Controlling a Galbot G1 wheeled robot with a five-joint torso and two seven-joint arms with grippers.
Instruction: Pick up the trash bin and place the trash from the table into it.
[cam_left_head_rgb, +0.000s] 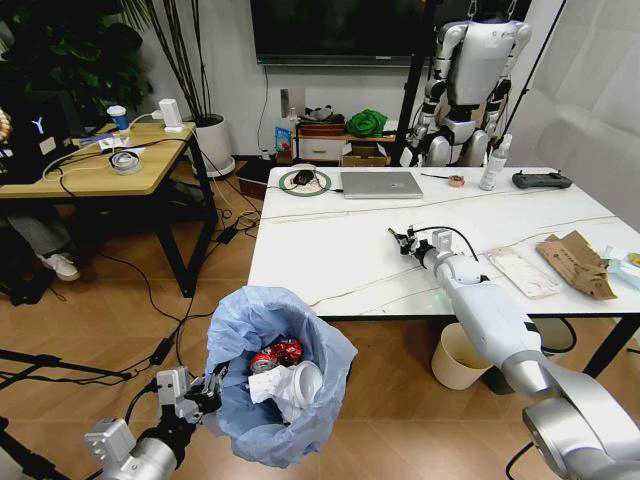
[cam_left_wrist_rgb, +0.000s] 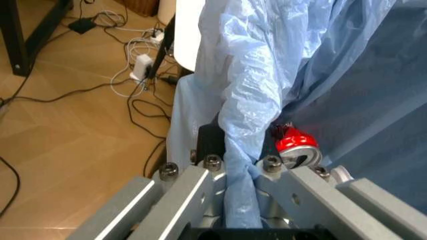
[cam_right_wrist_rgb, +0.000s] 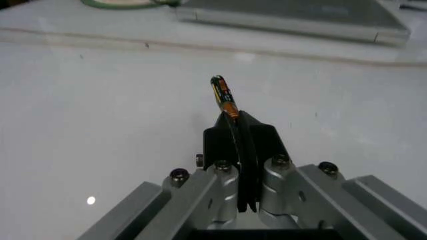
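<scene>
The trash bin (cam_left_head_rgb: 275, 400), lined with a crinkled light-blue bag, hangs off the floor in front of the table (cam_left_head_rgb: 340, 250). My left gripper (cam_left_head_rgb: 212, 385) is shut on the bag's rim (cam_left_wrist_rgb: 243, 115). Inside lie a crushed red can (cam_left_head_rgb: 277, 355) (cam_left_wrist_rgb: 295, 145) and crumpled white wrappers (cam_left_head_rgb: 290, 388). My right gripper (cam_left_head_rgb: 403, 240) (cam_right_wrist_rgb: 239, 130) hovers over the tabletop, shut on a small battery with yellow and orange print. More trash lies at the table's right end: clear plastic packaging (cam_left_head_rgb: 525, 272) and torn brown cardboard (cam_left_head_rgb: 578, 262).
A silver laptop (cam_left_head_rgb: 380, 184), a black controller (cam_left_head_rgb: 541, 180), a white bottle (cam_left_head_rgb: 494, 163) and a tape roll (cam_left_head_rgb: 456, 181) line the table's far side. A cream bin (cam_left_head_rgb: 460, 358) stands under the table. A wooden desk (cam_left_head_rgb: 100, 165) is at left, with cables (cam_left_wrist_rgb: 143, 75) on the floor.
</scene>
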